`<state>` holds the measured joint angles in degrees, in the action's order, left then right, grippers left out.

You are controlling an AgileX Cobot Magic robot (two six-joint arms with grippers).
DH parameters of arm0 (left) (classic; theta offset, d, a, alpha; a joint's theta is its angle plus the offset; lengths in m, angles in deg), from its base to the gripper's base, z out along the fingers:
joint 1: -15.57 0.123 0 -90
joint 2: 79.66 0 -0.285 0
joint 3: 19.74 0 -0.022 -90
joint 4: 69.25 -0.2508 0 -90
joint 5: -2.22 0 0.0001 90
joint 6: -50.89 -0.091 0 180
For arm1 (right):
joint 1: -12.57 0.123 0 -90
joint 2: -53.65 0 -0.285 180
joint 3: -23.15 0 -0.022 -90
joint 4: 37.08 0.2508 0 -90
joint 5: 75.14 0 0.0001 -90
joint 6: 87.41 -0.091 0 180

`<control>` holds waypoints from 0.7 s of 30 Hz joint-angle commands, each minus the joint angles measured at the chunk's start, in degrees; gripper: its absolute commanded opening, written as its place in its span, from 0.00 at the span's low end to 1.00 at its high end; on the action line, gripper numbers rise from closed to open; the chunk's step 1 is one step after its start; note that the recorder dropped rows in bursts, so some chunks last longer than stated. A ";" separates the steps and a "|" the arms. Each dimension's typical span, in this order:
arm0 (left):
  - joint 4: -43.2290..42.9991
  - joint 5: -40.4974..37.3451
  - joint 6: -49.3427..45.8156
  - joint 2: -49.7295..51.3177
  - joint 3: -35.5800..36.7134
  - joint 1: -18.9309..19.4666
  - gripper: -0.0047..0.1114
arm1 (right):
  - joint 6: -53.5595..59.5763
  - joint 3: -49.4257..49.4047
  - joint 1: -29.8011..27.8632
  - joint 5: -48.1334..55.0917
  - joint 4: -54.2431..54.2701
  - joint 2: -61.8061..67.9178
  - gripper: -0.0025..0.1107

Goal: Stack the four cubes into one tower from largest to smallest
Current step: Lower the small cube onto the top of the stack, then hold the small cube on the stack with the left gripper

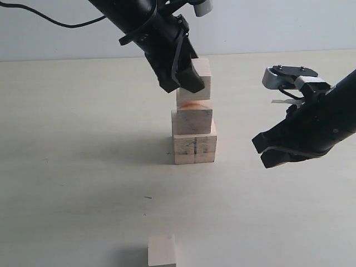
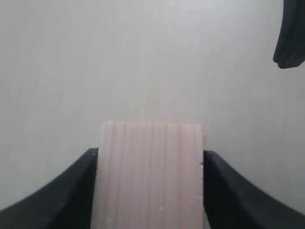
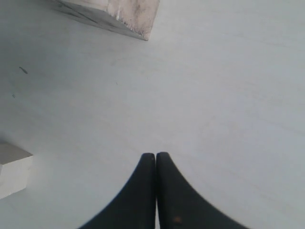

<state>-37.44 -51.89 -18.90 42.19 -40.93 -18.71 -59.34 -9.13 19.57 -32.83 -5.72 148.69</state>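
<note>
Clamping a pale wooden cube (image 1: 203, 75) from two opposite sides, the left gripper (image 1: 182, 83) hangs at the top of the tower (image 1: 193, 136). The left wrist view shows one black finger (image 2: 62, 191) pressed flat against each side of that cube, whose straight grain runs lengthwise. The held cube sits directly over the second cube (image 1: 192, 121), though it cannot be told whether the two are touching. A reddish curved patch shows where they meet. The second cube rests squarely on the largest cube (image 1: 194, 149), which bears a thin dark vertical line on its front face and stands on the table (image 1: 83, 167), toward the far edge and about midway along it.

The right gripper (image 1: 261, 151) hovers off to the right of the tower, roughly level with its middle and well apart from it. Its two fingers (image 3: 143, 191) are pressed together with nothing between them. The smallest cube (image 1: 162, 251) lies alone on the table, toward the near edge, in front of the tower and well apart from it.
</note>
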 commanded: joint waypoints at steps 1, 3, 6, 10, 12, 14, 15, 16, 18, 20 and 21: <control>1.31 0.43 -0.79 -0.30 -0.39 0.11 0.04 | 0.26 -0.01 -0.35 -0.25 0.21 0.01 0.02; 1.31 0.43 -1.44 -0.18 -0.39 0.11 0.04 | 0.26 -0.01 -0.35 -0.25 0.21 0.01 0.02; 1.55 0.43 -1.97 0.17 -0.39 0.11 0.04 | 0.26 -0.01 -0.35 -0.25 0.21 0.01 0.02; 1.72 0.43 -1.97 0.46 -0.39 0.11 0.04 | 0.26 -0.01 -0.35 0.18 0.21 0.01 0.02; 1.72 0.43 -1.97 0.46 -0.39 0.11 0.04 | 0.26 -0.01 -0.35 0.65 0.21 0.01 0.02; 1.72 0.43 -1.97 0.46 -0.39 0.11 0.04 | 0.26 -0.01 -0.35 0.91 0.21 0.01 0.02; 1.72 0.43 -1.97 0.46 -0.39 0.11 0.04 | 0.26 -0.01 -0.35 0.91 0.21 0.01 0.02; 1.72 0.43 -1.97 0.46 -0.39 0.11 0.04 | 0.26 -0.01 -0.35 0.91 0.21 0.01 0.02; 1.72 0.43 -1.97 0.46 -0.39 0.11 0.04 | 0.26 -0.01 -0.35 0.91 0.21 0.01 0.02; 1.72 0.43 -1.97 0.46 -0.39 0.11 0.04 | 0.26 -0.01 -0.35 0.91 0.21 0.01 0.02; 1.72 0.43 -1.97 0.46 -0.39 0.11 0.04 | 0.26 -0.01 -0.35 0.91 0.21 0.01 0.02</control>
<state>-36.59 -51.89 -20.65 42.66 -40.93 -18.71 -59.34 -9.13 19.57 -32.06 -5.60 148.69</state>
